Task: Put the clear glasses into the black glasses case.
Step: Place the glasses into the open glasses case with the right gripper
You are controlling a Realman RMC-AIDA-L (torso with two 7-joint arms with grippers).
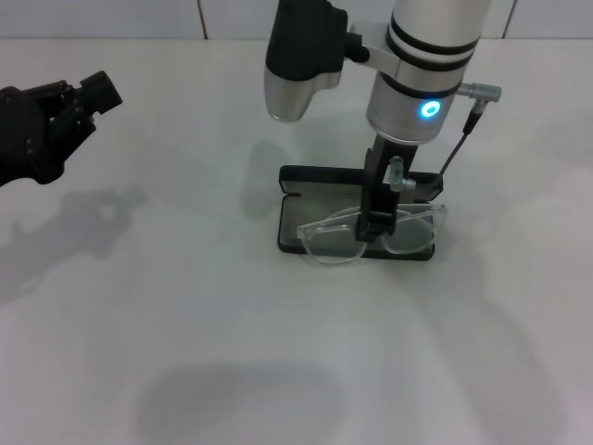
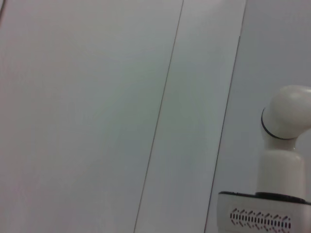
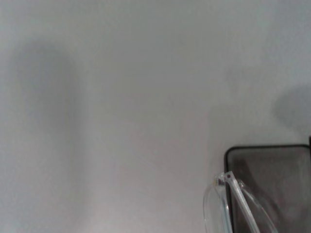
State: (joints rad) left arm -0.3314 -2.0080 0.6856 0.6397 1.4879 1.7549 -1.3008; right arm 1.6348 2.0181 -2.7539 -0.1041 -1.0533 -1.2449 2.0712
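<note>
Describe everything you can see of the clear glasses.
The clear glasses are see-through plastic, rounded at the lens rims, with clear lenses and arms. They lie lengthwise across the open black glasses case, the front edge overhanging the near rim toward the table. The right hand comes down from above and grips them near the middle. In the right wrist view one end juts past the case's corner.

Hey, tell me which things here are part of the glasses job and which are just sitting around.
Part of the job:
- clear glasses, lying across the open case
- black glasses case, open on the table
- right gripper, down at the middle of the glasses

Just there:
- left gripper, parked off to the left, above the table
- white table
</note>
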